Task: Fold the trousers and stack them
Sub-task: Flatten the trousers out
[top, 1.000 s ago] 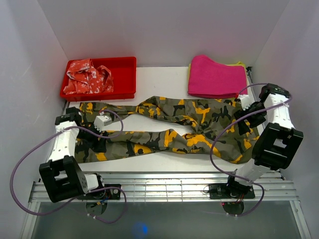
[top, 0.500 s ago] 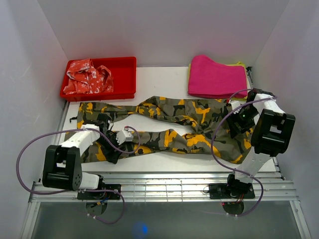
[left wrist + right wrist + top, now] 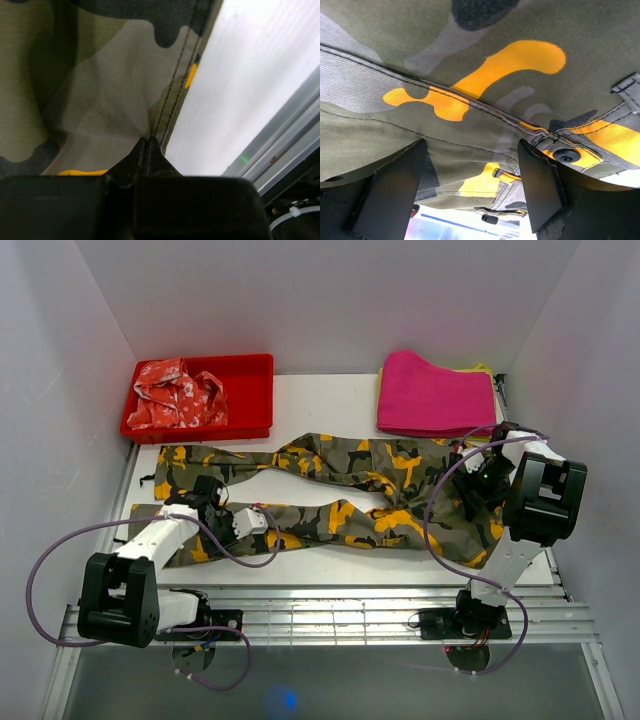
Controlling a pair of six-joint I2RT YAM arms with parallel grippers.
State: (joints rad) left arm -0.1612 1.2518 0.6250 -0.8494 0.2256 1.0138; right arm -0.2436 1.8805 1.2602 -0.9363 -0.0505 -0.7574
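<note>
Trousers (image 3: 400, 465) lie flat on the worktop (image 3: 330, 405); left hand (image 3: 147, 146) pinches the near leg's seam, right hand (image 3: 470, 170) gapes over the waistband, presumably for folding.

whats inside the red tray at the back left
A crumpled red-and-white patterned garment fills the left half of the red plastic tray; the right half shows bare red floor. Anything beneath the garment is covered and cannot be seen.

High fixed camera looks down on the whole olive-and-orange camouflage cloth trousers (image 3: 380, 490) from their near side; both wrist cameras face that same cloth from very close.
</note>
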